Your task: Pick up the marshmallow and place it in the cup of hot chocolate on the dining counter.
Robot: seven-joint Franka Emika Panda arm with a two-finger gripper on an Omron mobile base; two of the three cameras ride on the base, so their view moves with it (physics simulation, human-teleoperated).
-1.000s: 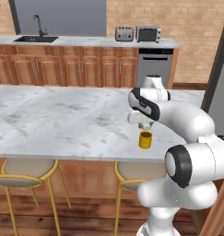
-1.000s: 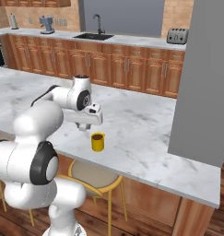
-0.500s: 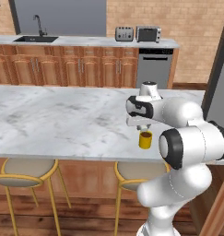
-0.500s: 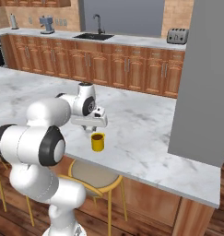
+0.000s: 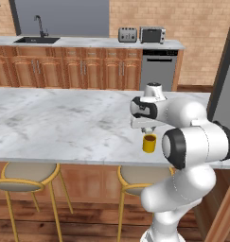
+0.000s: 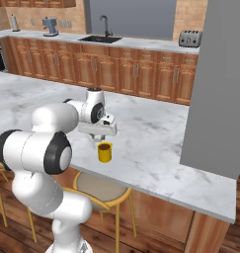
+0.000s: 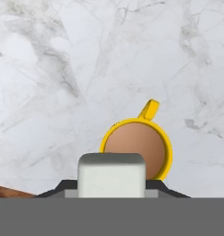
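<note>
The marshmallow (image 7: 111, 175), an off-white block, sits between my gripper's (image 7: 111, 187) two dark fingertips, and the gripper is shut on it. Just past it in the hand view stands the yellow cup of hot chocolate (image 7: 137, 144), brown surface showing, handle pointing away. In the left base view the gripper (image 5: 145, 129) hangs directly above the cup (image 5: 149, 143), a small gap over its rim. The right base view shows the same: gripper (image 6: 102, 140) over cup (image 6: 104, 152). The cup stands near the front edge of the marble dining counter (image 5: 64, 123).
Gold-framed stools (image 5: 22, 171) (image 6: 99, 189) stand under the counter's front edge. Behind is a pale worktop with a sink (image 5: 36, 40), a toaster (image 5: 128, 34) and a toaster oven (image 5: 152, 34). A tall grey panel (image 6: 220, 84) rises at the right.
The arm's elbow has risen and moved toward the hand. The gripper, still holding the marshmallow, has come down slightly toward the cup. The cup has not moved.
</note>
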